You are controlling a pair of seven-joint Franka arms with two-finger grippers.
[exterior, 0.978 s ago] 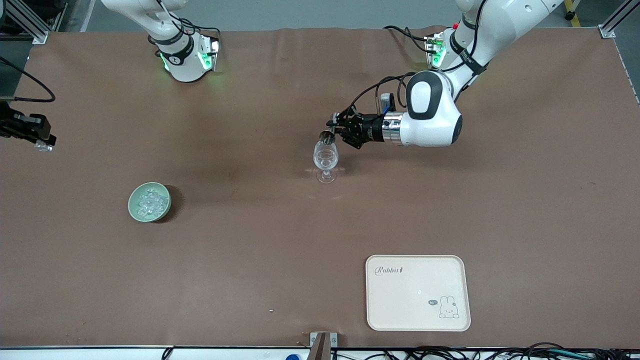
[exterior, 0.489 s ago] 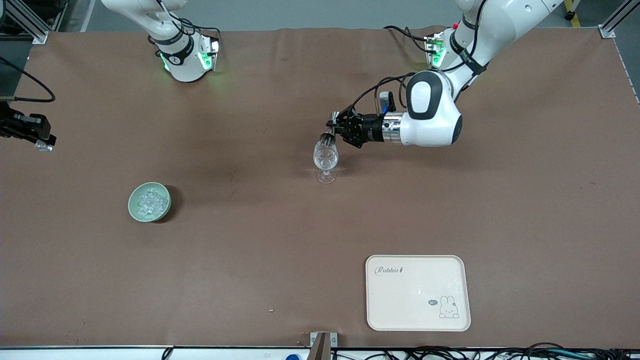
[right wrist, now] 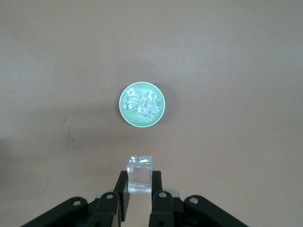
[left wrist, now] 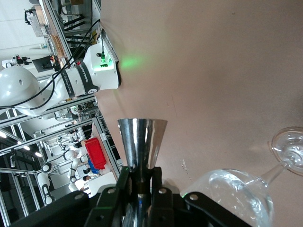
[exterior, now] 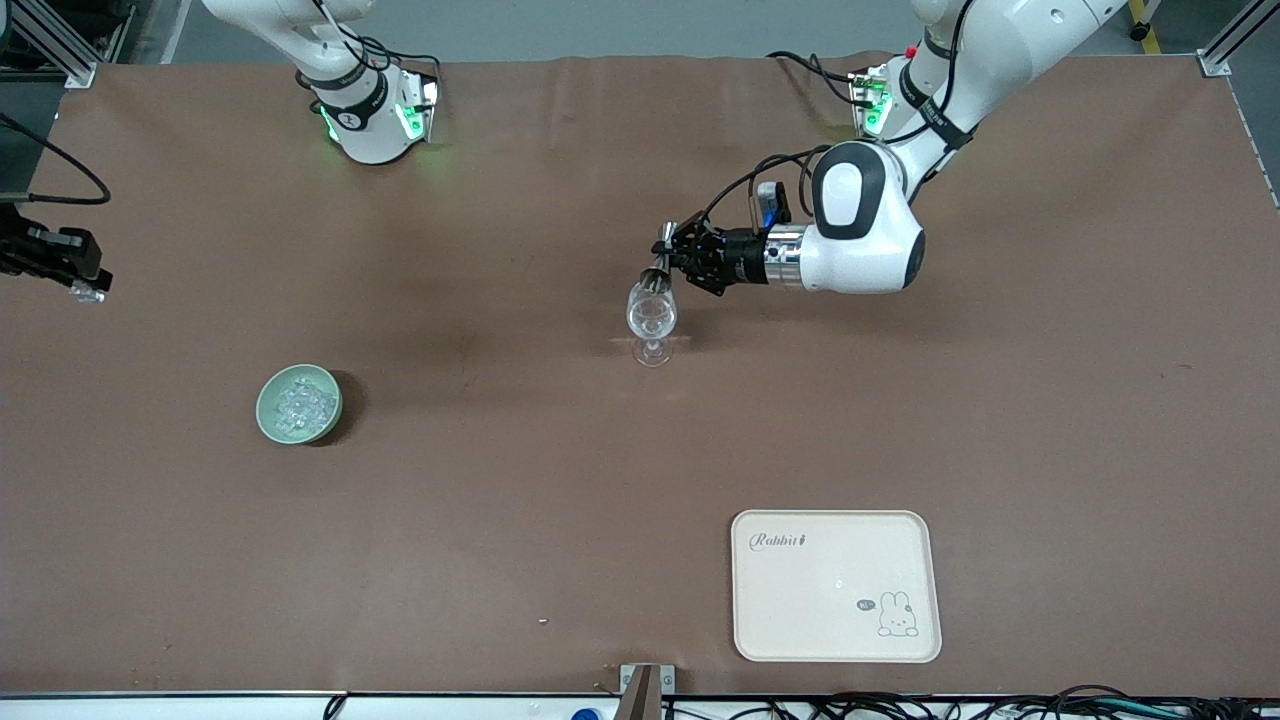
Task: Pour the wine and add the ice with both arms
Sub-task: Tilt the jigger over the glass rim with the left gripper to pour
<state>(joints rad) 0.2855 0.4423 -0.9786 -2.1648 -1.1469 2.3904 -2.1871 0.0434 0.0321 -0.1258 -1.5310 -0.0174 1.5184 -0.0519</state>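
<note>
Left gripper (exterior: 668, 262) clamped on a metal jigger (left wrist: 141, 144), tipped over the wine glass (exterior: 651, 318) at mid-table. Right gripper (right wrist: 139, 189) pinches one ice cube (right wrist: 140, 174), high over the table's right-arm end. Remaining ice (exterior: 299, 405) sits in the green bowl (exterior: 270, 420)

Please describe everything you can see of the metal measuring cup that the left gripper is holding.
The metal measuring cup is a shiny, silver, hourglass-shaped jigger: two cones joined at a narrow waist. The left gripper is shut on that waist, and nothing else touches it. It is tipped on its side in the air, one open mouth just above the rim of the wine glass, which stands upright on the table. No liquid is visible leaving it.
</note>
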